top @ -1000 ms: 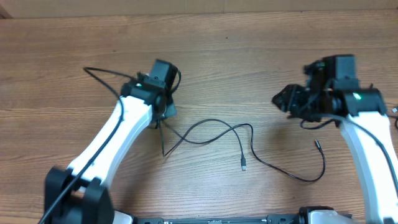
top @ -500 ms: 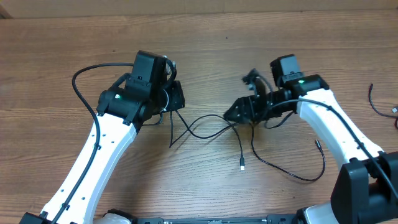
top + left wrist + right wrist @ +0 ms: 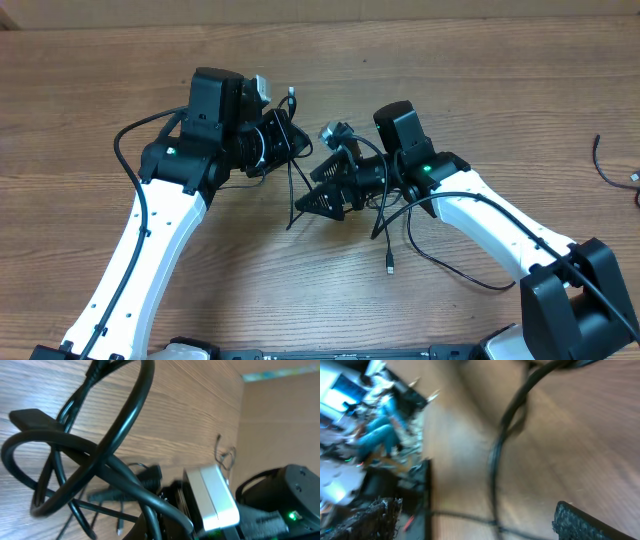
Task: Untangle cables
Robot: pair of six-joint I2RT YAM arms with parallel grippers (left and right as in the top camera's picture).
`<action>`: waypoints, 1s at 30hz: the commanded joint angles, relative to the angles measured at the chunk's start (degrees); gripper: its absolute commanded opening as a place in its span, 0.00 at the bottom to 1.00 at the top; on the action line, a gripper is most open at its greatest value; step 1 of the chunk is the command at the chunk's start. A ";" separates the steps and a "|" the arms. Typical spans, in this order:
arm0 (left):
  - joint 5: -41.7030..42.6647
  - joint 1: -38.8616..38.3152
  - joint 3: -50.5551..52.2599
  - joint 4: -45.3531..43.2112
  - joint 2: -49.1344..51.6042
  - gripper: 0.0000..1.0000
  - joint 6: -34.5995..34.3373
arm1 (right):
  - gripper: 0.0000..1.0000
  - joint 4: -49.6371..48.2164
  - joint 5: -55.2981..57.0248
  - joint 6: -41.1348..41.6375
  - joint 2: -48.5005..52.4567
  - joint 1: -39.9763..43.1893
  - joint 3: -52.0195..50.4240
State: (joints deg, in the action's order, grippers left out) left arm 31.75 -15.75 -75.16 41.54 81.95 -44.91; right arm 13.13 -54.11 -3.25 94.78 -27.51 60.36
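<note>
Several thin black cables (image 3: 408, 240) lie tangled on the wooden table between my arms. One ends in a silver-tipped plug (image 3: 390, 267). My left gripper (image 3: 283, 140) appears shut on a cable strand, which hangs from it down to the table (image 3: 290, 200). Its jaws are hidden behind wires in the left wrist view, where thin cables (image 3: 85, 505) cross below. My right gripper (image 3: 322, 188) is open beside that hanging strand. In the right wrist view a blurred cable (image 3: 495, 475) runs between its spread fingers (image 3: 480, 525).
Another thin black cable (image 3: 600, 165) lies apart at the table's right edge. A cable loop (image 3: 480, 285) curves toward the front right. Thick black arm wires (image 3: 100, 460) fill the left wrist view. The table's far edge (image 3: 400, 20) runs along the top.
My right gripper swung left, from the table's right side to the strand under my left gripper. My left gripper lifted and shifted right, pulling the cable up.
</note>
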 commanded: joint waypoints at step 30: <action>-39.98 1.22 -0.96 13.77 3.23 0.04 -0.55 | 0.04 22.08 5.05 -4.04 -25.07 14.84 -0.28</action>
State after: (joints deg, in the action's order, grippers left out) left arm -8.40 -14.85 -75.22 55.16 82.61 -44.86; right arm 35.94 -33.69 3.31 77.65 -12.99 60.20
